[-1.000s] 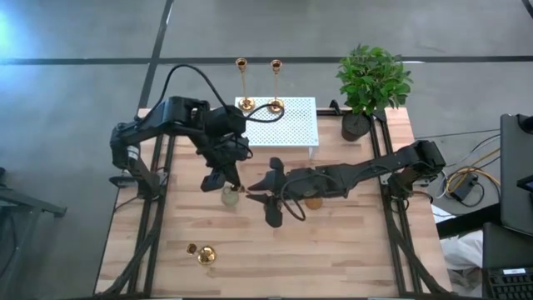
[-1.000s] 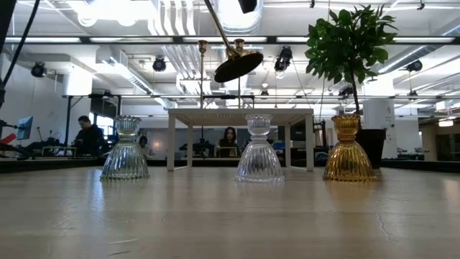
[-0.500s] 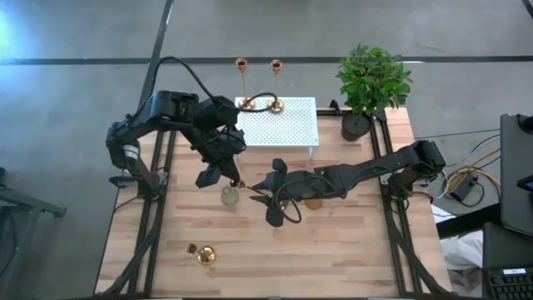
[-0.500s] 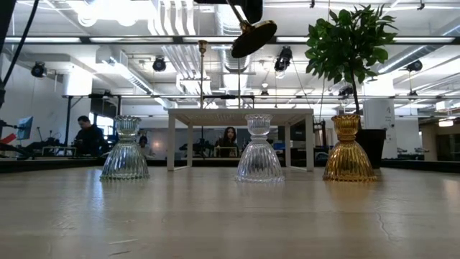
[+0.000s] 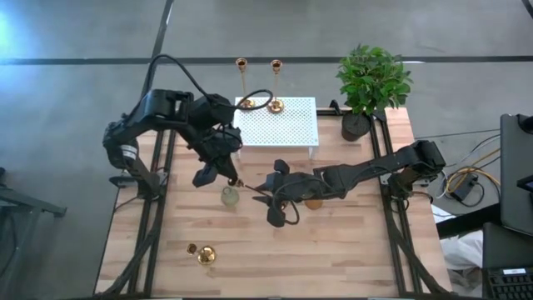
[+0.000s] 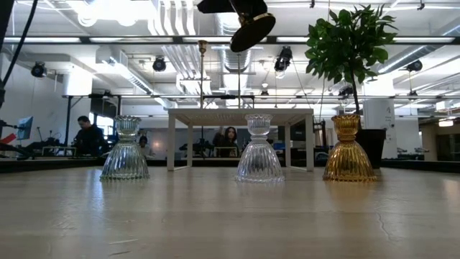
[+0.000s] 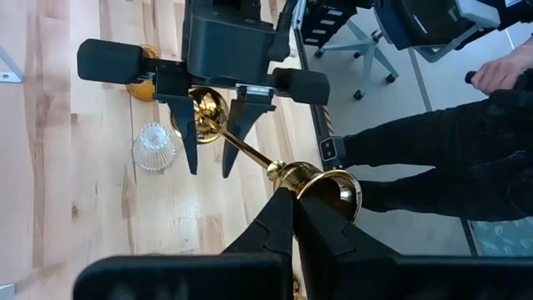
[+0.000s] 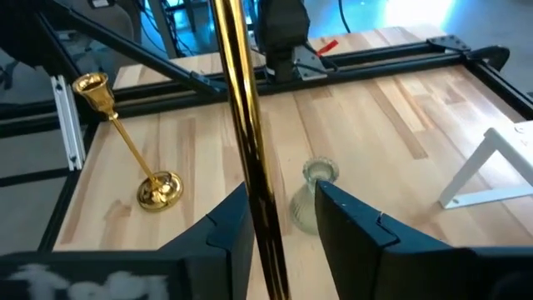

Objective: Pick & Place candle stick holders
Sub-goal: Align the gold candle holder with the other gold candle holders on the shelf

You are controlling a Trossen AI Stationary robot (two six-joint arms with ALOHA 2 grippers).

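A gold candle stick holder [image 7: 250, 154] hangs in the air between my two grippers. My left gripper [image 7: 287, 193] is shut on it at its cup end; its flared base [image 7: 331, 190] shows as a dark disc [image 6: 251, 30] in the low view. My right gripper [image 8: 283, 200] is open, one finger on each side of the stem [image 8: 246, 125], near the round base [image 7: 208, 104]. Two more holders [image 5: 246, 102] [image 5: 276, 104] stand on their bases on a white perforated stand [image 5: 287, 125]. Another holder [image 5: 204, 253] stands on its base near the table's near left. My left gripper pinches the holder at its cup end between its two fingertips. The holder is lifted clear of the table, and its stem slants away toward my right gripper. My right gripper: the stem runs close by one finger [image 8: 233, 225]; whether they touch I cannot tell.
A clear glass holder [image 5: 229, 197] stands on the table below the grippers, and an amber one [image 5: 313, 201] under my right arm. The low view shows both of them plus a second clear one [image 6: 125, 150]. A potted plant [image 5: 373, 79] stands at the far right.
My left gripper has risen a little, carrying the holder's cup end with it. In the low view the base now shows higher and farther right than before.
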